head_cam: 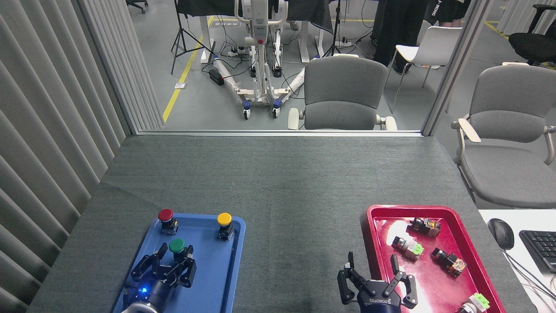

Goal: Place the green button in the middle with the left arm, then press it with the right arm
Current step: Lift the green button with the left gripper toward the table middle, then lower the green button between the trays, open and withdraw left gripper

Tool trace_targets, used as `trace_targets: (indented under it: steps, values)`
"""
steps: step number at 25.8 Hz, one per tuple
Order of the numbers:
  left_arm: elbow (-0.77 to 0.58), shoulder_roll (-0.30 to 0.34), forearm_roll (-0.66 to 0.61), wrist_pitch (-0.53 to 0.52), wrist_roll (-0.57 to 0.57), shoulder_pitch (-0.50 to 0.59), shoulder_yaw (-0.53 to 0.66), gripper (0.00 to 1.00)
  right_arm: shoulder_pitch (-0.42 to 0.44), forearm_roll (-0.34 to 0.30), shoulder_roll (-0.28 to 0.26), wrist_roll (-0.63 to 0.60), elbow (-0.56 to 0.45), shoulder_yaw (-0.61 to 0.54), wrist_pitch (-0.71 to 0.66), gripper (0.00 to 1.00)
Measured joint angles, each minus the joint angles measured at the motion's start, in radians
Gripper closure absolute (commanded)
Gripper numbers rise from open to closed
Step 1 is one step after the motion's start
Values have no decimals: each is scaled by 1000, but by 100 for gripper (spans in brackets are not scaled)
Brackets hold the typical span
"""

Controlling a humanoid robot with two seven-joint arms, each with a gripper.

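The green button (177, 247), a round dark-green cap on a black base, stands upright on the blue tray (208, 269) at the lower left. My left gripper (175, 253) is open, with one finger on each side of the button's base, around it but not closed. My right gripper (372, 263) is open at the bottom edge, over the left rim of the red tray (473, 265), with nothing between its fingers. The middle (299, 243), bare dark grey tabletop, lies between the two trays.
A red-capped switch (165, 218) and a yellow-capped switch (224, 222) stand at the far end of the blue tray. Several small parts lie in the red tray. A mouse (501, 233) and keyboard (541, 248) sit at the right on a white surface.
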Motion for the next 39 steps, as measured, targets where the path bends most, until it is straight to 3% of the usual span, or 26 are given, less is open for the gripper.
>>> trace_targets:
  steps: [4,8,15,22,27,31,39]
  values:
    - [1,8,-1,-10,4,5,-3,88,0,0,0,-4,0,0,0,1]
    - [0,18,-2,-26,28,11,-7,100,0,0,-2,-5,0,0,0,1]
    - [-75,23,0,-104,91,31,-21,100,0,0,-3,-5,0,0,0,1]
    - [-155,-14,-13,-132,102,-35,-265,100,0,0,-3,-5,0,-1,2,1]
    - [-79,-92,-16,-137,94,-109,-419,100,0,0,-3,-5,0,-2,2,1]
    - [41,-170,-18,-147,90,-149,-477,100,0,0,-3,-5,0,-5,2,1]
    - [179,-218,-32,-150,86,-203,-581,99,1,0,0,-8,0,-13,-2,1]
